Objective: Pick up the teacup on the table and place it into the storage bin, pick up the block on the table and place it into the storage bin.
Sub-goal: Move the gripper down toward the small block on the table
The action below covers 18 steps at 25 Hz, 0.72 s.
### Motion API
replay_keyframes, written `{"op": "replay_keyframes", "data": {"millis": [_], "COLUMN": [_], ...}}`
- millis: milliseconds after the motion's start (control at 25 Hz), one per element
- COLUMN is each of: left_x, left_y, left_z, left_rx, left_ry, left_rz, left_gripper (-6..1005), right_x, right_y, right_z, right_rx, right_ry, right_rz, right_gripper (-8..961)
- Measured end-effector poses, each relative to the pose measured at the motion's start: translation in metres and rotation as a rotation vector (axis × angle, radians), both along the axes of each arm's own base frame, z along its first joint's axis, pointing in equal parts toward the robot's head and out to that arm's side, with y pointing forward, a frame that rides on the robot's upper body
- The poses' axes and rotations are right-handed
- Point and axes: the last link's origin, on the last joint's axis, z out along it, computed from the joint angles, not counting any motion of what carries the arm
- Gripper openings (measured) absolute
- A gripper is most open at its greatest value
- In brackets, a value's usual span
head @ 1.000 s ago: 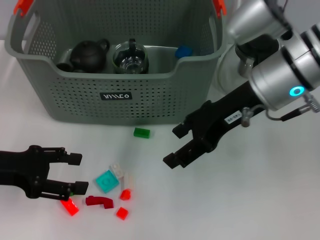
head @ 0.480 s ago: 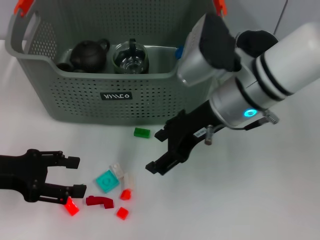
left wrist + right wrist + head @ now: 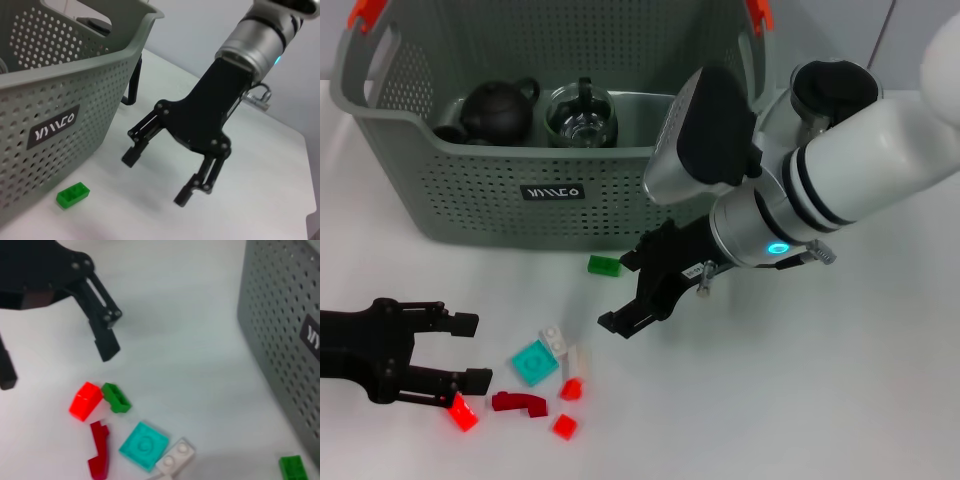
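Note:
The grey perforated storage bin (image 3: 550, 190) stands at the back of the white table. The teacup is out of view. A green block (image 3: 604, 265) lies just in front of the bin, and it also appears in the left wrist view (image 3: 73, 194). My right gripper (image 3: 625, 295) hovers open right beside that green block, with nothing between its fingers. A cluster of blocks lies nearer me: teal (image 3: 534, 362), white (image 3: 554, 340), dark red (image 3: 518, 403) and bright red (image 3: 459, 412). My left gripper (image 3: 470, 351) is open at the cluster's left edge, above the bright red block.
Inside the bin sit a dark teapot (image 3: 498, 110) and a glass pitcher (image 3: 580, 115). The right arm's bulky silver and white links (image 3: 820, 190) hang over the bin's right front corner. Bare table stretches to the front right.
My right arm has swung left and lowered, bringing its open gripper close to the green block. My left gripper shifted slightly toward me and then stayed put.

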Motion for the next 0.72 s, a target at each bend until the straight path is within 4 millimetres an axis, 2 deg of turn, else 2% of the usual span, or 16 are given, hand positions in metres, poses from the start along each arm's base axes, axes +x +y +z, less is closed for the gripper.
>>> {"op": "replay_keyframes", "data": {"millis": [320, 720], "left_x": [0.000, -0.001], "left_y": [0.000, 0.000], "left_z": [-0.002, -0.003], "left_rx": [-0.003, -0.002], "left_ry": [-0.005, -0.005], "left_rz": [0.002, 0.007], "left_gripper": [859, 859], "right_x": [0.009, 0.014], "right_y": [0.006, 0.004], "right_z": [-0.008, -0.022], "right_rx": [0.062, 0.085], "right_ry": [0.008, 0.006], "right_rz": [-0.022, -0.009], "right_gripper": [898, 899]}}
